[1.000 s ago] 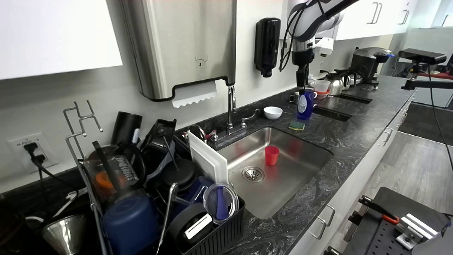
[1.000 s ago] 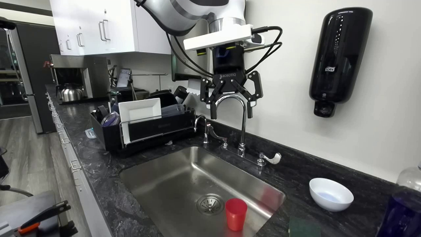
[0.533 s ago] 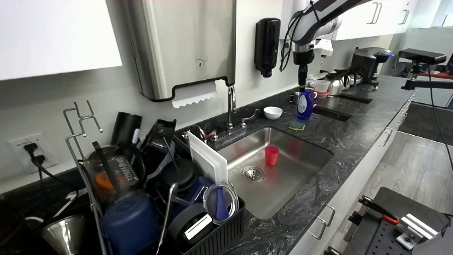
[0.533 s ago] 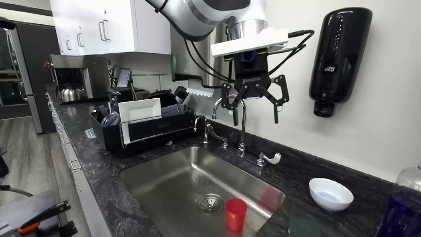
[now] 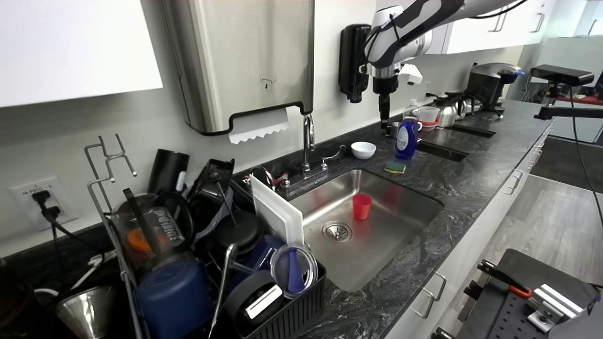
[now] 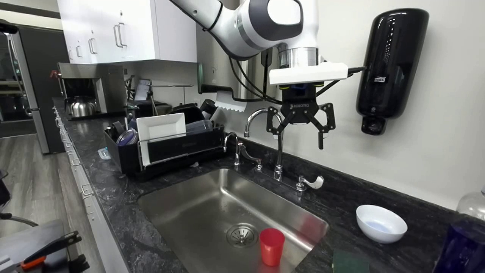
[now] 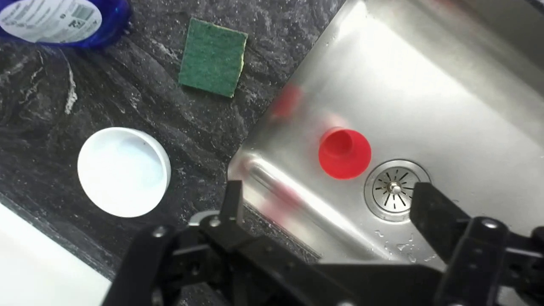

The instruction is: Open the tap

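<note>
Lowering that wide-spread hand [image 7: 328, 193] slowly beside the tap [image 6: 279, 161] should, I think, let one finger [image 6: 321, 141] push the handle [image 6: 315, 183] below.

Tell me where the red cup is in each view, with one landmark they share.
In an exterior view: red cup, right of centre, somewhat below mid-height, up and right of the drain.
In an exterior view: red cup, near the bottom edge, right of centre, right of the drain.
In the wrist view: red cup, right of centre, about mid-height, up and left of the drain.
Shared landmark: the drain, in all three.
</note>
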{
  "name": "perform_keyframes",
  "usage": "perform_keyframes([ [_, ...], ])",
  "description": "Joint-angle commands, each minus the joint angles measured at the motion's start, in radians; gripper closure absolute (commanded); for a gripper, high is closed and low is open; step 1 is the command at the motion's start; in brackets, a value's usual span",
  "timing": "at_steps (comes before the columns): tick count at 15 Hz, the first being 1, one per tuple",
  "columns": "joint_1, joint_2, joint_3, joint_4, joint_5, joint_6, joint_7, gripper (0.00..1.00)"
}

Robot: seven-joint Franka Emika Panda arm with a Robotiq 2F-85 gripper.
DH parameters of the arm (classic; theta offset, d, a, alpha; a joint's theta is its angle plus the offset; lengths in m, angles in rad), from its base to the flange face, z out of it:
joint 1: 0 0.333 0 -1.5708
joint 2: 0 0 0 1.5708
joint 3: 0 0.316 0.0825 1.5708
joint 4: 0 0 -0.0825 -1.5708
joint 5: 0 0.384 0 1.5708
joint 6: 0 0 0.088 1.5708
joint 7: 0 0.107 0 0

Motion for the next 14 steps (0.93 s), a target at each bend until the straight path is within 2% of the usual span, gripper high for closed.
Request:
perform_keyframes([
  [1,-0.027,0.058,0.036,0.070,0.017,-0.017,-0.058,0.00],
  [7,-0.035,0.130,0.054,0.109,0.008,0.026,-0.095,0.00],
  [14,-0.052,0.183,0.087,0.104,0.021,0.174,-0.175,0.00],
])
